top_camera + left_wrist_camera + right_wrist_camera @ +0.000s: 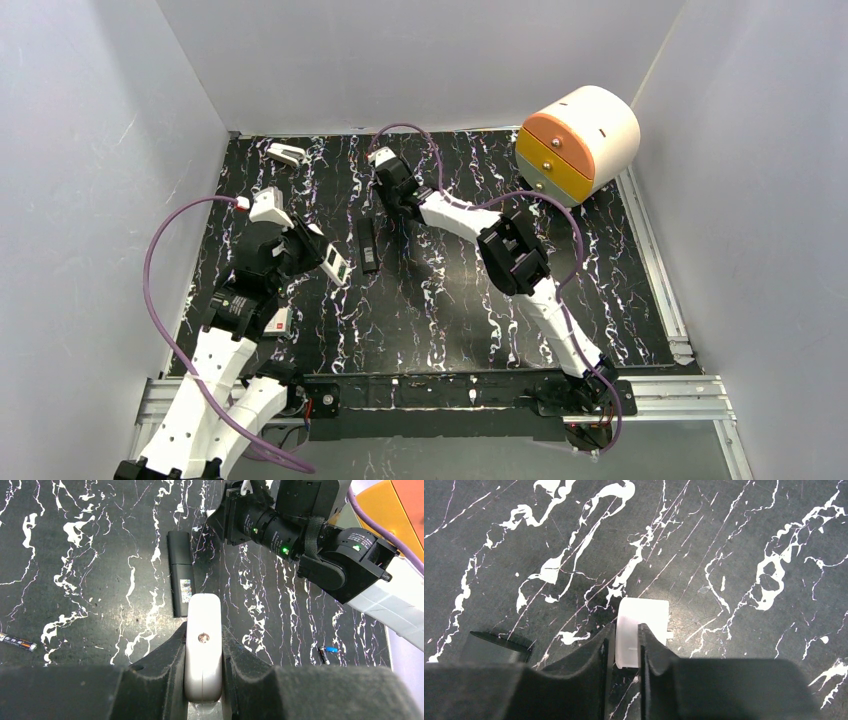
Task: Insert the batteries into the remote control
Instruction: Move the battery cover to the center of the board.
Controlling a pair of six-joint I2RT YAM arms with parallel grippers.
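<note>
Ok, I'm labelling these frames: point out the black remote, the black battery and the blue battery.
black remote (179,575): left wrist view, mid-body.
black battery (18,642): left wrist view, its middle.
blue battery (331,649): left wrist view, blue casing.

Left arm (222,352): white-and-black links rise from the base at 7 o'clock toward 12. Wrist is folded over, left gripper (318,254) points toward 4 o'clock. Jaws clamped on a white rounded plastic remote control (202,612), pads flush on both long sides.

Right arm (548,300): base at 5 o'clock, upper link leans toward 11, black elbow block, then white forearm runs on toward 10. Right gripper (388,172) faces down near 12 o'clock. Its black fingers (589,665) sit narrowly parted at a small flat white plastic piece (644,611). Left finger lines up with its edge, right finger overlaps it. Contact unclear.
</note>
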